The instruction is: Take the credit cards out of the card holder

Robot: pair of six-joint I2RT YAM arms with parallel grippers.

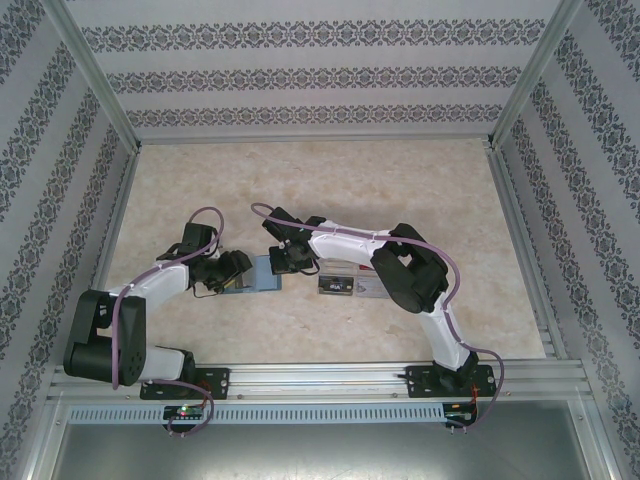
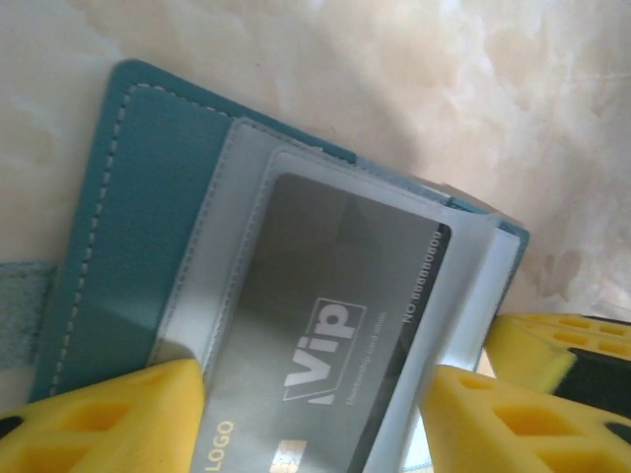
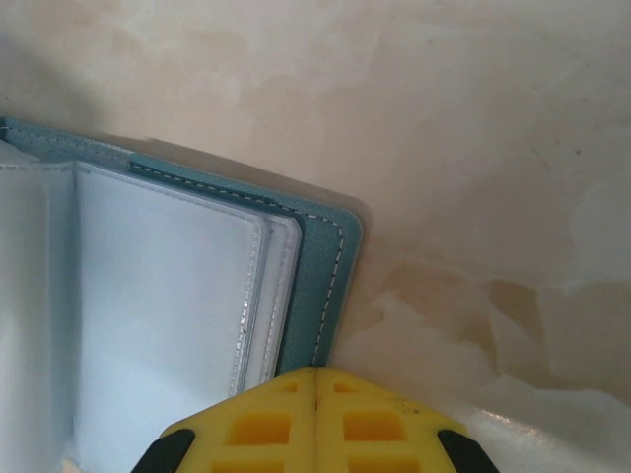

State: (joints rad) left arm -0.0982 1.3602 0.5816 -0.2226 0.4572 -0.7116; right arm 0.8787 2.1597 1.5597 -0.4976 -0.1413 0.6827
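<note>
You have two arms of the same build, both fixed on the aluminium rail (image 1: pixel 320 375). The left arm (image 1: pixel 160 280) and the right arm (image 1: pixel 350 243) wear smooth white shells on the long links, with thick, rounded black housings at the joints. Each base on the rail is a flat black plate. A mauve cable (image 1: pixel 128 330) leaves each base and follows the arm in loose loops. Just below the rail, by the left base, a small green light (image 1: pixel 187 410) glows beside a red one. At the ends far from the rail, the left gripper (image 2: pixel 315 414) and the right gripper (image 3: pixel 315 414) have bright yellow fingers (image 2: pixel 108 424) with square pockets moulded in them, on black mounts.
</note>
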